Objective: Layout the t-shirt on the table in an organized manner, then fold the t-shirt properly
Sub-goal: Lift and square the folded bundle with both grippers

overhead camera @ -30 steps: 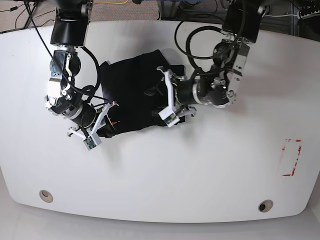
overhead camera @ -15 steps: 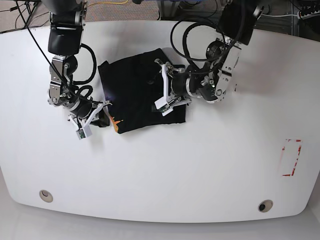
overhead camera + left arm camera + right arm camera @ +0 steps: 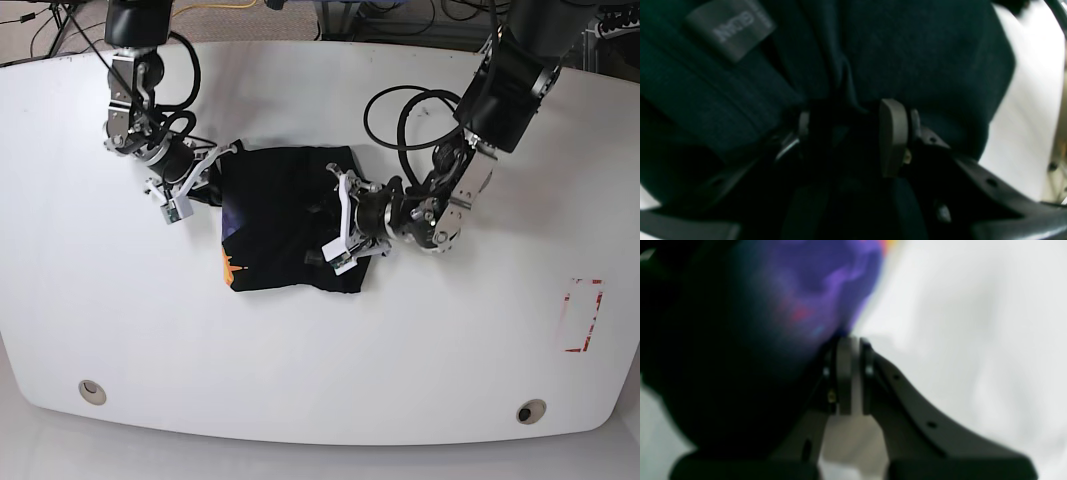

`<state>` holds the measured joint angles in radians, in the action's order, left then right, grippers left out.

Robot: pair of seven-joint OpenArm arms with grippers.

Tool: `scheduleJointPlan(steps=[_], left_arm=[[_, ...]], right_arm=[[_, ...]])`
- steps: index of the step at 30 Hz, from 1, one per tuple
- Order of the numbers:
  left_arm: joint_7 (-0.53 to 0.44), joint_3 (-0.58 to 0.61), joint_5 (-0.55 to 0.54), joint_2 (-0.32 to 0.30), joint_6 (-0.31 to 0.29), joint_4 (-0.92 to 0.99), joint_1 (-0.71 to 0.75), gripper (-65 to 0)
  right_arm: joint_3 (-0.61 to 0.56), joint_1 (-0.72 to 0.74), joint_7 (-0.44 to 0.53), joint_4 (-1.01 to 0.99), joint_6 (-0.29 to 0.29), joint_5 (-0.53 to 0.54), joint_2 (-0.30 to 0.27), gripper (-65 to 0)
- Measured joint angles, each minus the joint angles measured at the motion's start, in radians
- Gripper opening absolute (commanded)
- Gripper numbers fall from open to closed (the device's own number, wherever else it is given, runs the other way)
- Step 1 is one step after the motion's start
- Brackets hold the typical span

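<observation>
Base view: both end effectors (image 3: pixel 340 215) gripping t-shirt (image 3: pixel 285 215)

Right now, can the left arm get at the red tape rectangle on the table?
Probably yes. The white table between the left end effector and the red tape rectangle is bare, but the end effector is busy at the t-shirt.

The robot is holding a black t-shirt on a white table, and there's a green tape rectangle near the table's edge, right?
Almost. The tape rectangle is red, not green, as the base view shows. The rest holds: both grippers, left and right, are at the black t-shirt on the white table.
</observation>
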<state>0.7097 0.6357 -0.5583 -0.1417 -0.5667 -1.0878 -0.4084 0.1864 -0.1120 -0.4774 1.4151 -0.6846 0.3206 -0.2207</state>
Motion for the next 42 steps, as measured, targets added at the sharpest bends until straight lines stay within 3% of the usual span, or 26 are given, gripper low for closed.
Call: scheduleJointPlan(steps=[6,14,21,30,42], left_arm=[[0.073,0.037,0.045,0.0,-0.069,-0.024,-0.052,-40.8],[0.222,0.035,0.093,-0.017,-0.108,-0.203,-0.068,-40.8],[0.317,-0.07,0.079,-0.003,-0.109,-0.4,-0.051,-40.8],[0.373,-0.194,0.087,-0.012,-0.11,-0.506,0.121,-40.8],[0.368,-0.326,0.093,-0.014,-0.111,-0.51,0.288,-40.8]], right_arm=[[0.058,-0.067,-0.158,0.185,-0.007,-0.028,0.069,-60.7],[0.079,0.035,-0.322,0.396,-0.011,-0.019,0.058,-60.7],[0.063,0.169,-0.441,0.424,-0.012,-0.013,0.059,-60.7],[-0.047,0.319,-0.424,0.214,-0.018,-0.006,0.069,-60.7],[-0.142,0.415,-0.106,-0.209,-0.016,-0.038,0.034,-60.7]])
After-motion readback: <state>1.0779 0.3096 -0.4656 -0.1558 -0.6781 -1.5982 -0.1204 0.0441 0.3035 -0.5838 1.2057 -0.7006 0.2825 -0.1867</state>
